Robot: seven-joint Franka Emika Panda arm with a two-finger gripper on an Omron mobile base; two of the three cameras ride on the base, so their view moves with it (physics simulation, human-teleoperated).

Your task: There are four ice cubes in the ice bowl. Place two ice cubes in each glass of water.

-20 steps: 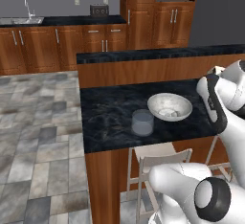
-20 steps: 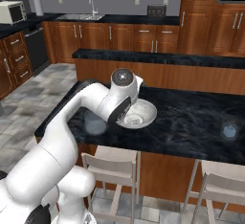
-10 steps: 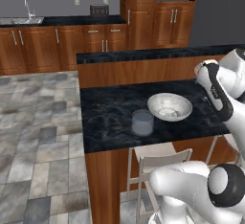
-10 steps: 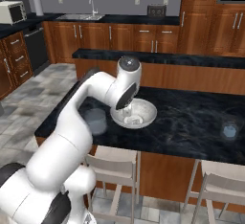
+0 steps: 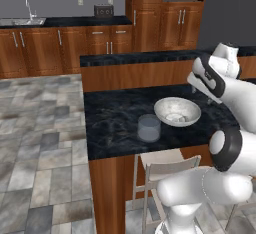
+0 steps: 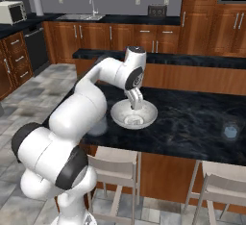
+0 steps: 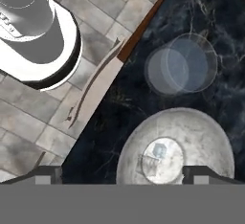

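Left base view: on the dark table, a glass stands near the front edge, just left of the bowl. The ice lies in the bowl's middle. The gripper hangs over the bowl, jaws wide and empty. A second glass stands far right.

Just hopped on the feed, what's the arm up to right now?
The white arm is reaching over the dark island counter, with its pincer open and empty just above the ice bowl. The hand view shows pale ice cubes lying in the bowl's bottom. One glass of water stands beside the bowl, and the other glass stands farther along the counter on its other side. No cube shows in the near glass; the far one is too small to judge.
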